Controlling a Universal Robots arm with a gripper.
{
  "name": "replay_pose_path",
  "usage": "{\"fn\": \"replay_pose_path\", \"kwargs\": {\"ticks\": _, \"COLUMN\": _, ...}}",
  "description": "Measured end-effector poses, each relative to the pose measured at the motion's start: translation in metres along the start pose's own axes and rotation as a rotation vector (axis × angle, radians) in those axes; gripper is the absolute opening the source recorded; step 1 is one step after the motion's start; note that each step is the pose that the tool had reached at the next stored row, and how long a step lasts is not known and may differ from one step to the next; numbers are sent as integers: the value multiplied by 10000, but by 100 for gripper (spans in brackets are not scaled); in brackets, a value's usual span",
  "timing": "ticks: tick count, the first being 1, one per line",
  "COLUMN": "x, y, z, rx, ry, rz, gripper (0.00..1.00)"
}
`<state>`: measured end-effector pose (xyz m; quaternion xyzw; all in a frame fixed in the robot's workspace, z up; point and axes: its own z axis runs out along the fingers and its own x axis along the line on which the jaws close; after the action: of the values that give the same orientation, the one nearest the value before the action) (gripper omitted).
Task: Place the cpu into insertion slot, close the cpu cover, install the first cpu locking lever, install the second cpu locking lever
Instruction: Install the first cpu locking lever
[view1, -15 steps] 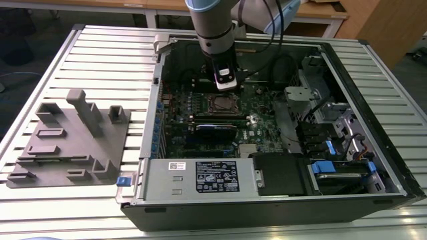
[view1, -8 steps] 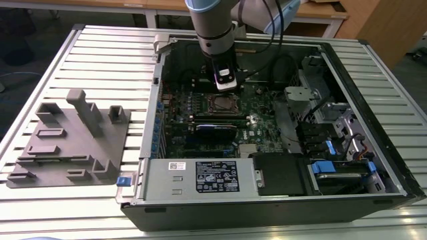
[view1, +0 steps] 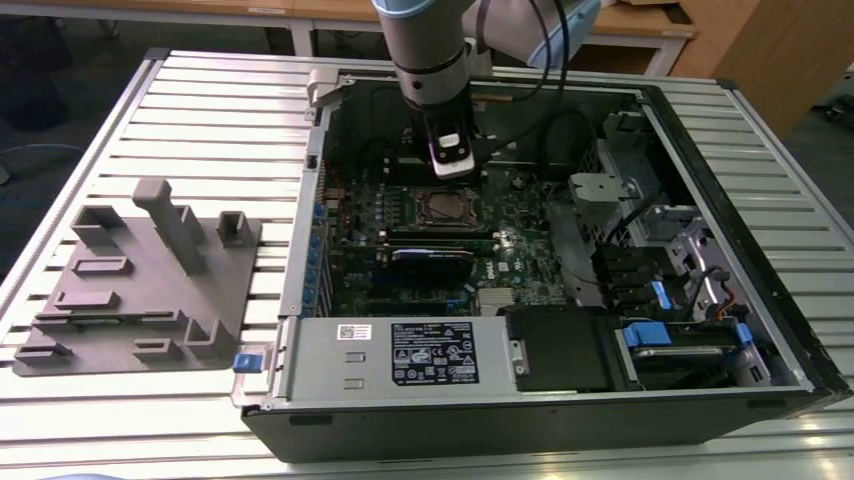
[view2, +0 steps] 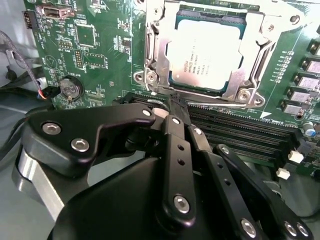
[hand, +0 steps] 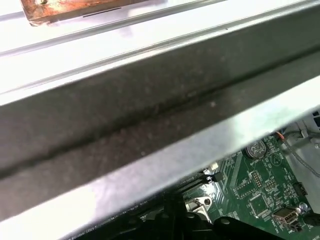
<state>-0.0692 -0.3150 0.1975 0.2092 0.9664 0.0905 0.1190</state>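
Claw (view2: 174, 105) is held with its tips pressed together and nothing pinched, just short of the insertion slot (view2: 148, 76). Directly ahead, the cpu (view2: 205, 50) is seated and the cpu cover (view2: 251, 35) is lowered over it. Latching is judged unfinished.

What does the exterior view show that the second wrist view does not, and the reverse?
Exterior view: the open computer case on a slatted table, with a grey tray at the exterior view's left. Second wrist view: the chip's silver top, a round battery and the shut gripper. Both: the green board and the square metal cover on it.
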Motion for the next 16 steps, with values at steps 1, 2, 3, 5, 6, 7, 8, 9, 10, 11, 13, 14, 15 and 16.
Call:
{"fn": "replay_pose_path", "kwargs": {"ticks": 1, "x": 0, "y": 0, "z": -1, "rx": -19, "ry": -2, "rz": 3, "gripper": 11}}
{"fn": "replay_pose_path", "kwargs": {"ticks": 2, "x": 1, "y": -1, "z": -2, "rx": -83, "ry": 1, "rz": 16, "gripper": 11}}
{"fn": "replay_pose_path", "kwargs": {"ticks": 3, "x": 2, "y": -2, "z": -2, "rx": -194, "ry": 19, "rz": 43, "gripper": 11}}
{"fn": "replay_pose_path", "kwargs": {"ticks": 5, "x": 3, "y": -2, "z": -2, "rx": -336, "ry": 45, "rz": 78, "gripper": 11}}
{"fn": "replay_pose_path", "kwargs": {"ticks": 6, "x": 4, "y": -2, "z": -2, "rx": -359, "ry": 48, "rz": 84, "gripper": 11}}
{"fn": "replay_pose_path", "kwargs": {"ticks": 7, "x": 6, "y": -3, "z": -2, "rx": -387, "ry": 52, "rz": 89, "gripper": 11}}
{"fn": "replay_pose_path", "kwargs": {"ticks": 8, "x": 7, "y": -3, "z": -3, "rx": -407, "ry": 54, "rz": 94, "gripper": 11}}
{"fn": "replay_pose_path", "kwargs": {"ticks": 9, "x": 10, "y": -4, "z": -4, "rx": -426, "ry": 53, "rz": 99, "gripper": 11}}
{"fn": "replay_pose_path", "kwargs": {"ticks": 10, "x": 13, "y": -6, "z": -5, "rx": -440, "ry": 51, "rz": 101, "gripper": 11}}
{"fn": "replay_pose_path", "kwargs": {"ticks": 11, "x": 14, "y": -6, "z": -5, "rx": -449, "ry": 51, "rz": 102, "gripper": 11}}
{"fn": "replay_pose_path", "kwargs": {"ticks": 13, "x": 21, "y": -10, "z": -8, "rx": -460, "ry": 38, "rz": 101, "gripper": 11}}
{"fn": "replay_pose_path", "kwargs": {"ticks": 14, "x": 28, "y": -13, "z": -9, "rx": -472, "ry": 16, "rz": 97, "gripper": 11}}
{"fn": "replay_pose_path", "kwargs": {"ticks": 15, "x": 34, "y": -15, "z": -11, "rx": -480, "ry": -1, "rz": 94, "gripper": 11}}
{"fn": "replay_pose_path", "kwargs": {"ticks": 16, "x": 42, "y": -18, "z": -13, "rx": -486, "ry": -15, "rz": 91, "gripper": 11}}
